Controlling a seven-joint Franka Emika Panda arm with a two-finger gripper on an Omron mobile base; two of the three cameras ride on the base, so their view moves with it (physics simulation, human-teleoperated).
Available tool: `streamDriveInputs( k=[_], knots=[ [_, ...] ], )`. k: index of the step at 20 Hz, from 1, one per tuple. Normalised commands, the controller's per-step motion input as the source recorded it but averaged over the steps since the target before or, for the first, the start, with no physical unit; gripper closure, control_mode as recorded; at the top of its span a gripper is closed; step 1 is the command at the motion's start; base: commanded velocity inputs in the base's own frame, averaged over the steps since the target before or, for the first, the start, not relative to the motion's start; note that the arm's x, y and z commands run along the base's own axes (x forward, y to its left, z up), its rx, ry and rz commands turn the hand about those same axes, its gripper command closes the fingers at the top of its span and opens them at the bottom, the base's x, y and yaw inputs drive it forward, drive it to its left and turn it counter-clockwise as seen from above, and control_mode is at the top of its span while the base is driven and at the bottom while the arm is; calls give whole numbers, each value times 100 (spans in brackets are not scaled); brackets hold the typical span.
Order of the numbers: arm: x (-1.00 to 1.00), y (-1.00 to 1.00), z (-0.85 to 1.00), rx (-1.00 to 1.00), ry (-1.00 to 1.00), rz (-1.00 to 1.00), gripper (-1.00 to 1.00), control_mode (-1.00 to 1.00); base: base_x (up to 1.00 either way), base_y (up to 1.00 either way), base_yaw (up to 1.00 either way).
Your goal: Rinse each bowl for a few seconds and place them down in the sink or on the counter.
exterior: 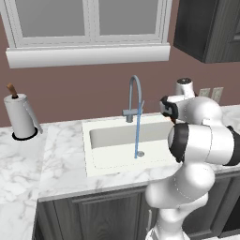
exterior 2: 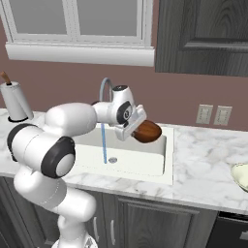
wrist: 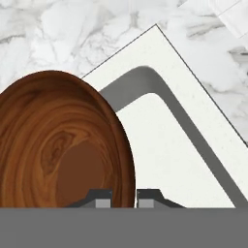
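The gripper pinches the rim of a reddish-brown bowl, holding it in the air over the right end of the sink, near its back right corner. Water runs from the faucet in a thin stream well to the left of the bowl, so the rinse looks not yet begun. Next the bowl needs carrying left under the stream. The basin is open below; the counter on the right offers bare room.

Two bowls, one sink.
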Motion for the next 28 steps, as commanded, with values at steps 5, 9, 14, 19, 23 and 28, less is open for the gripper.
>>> streamDriveInputs(
  k=[5,9,14,19,23,28],
  knots=[
    [0,-26,0,-4,0,-17,100,-100,0,0,0],
    [2,-23,0,-2,0,-16,100,-100,0,0,0],
    [5,-27,0,0,0,-15,100,-100,0,0,0],
    [7,-34,0,0,0,-13,100,-100,0,0,0],
    [11,-32,0,0,0,-13,100,-100,0,0,0],
    [14,-24,0,0,0,-12,100,-100,0,0,0]
  ],
)
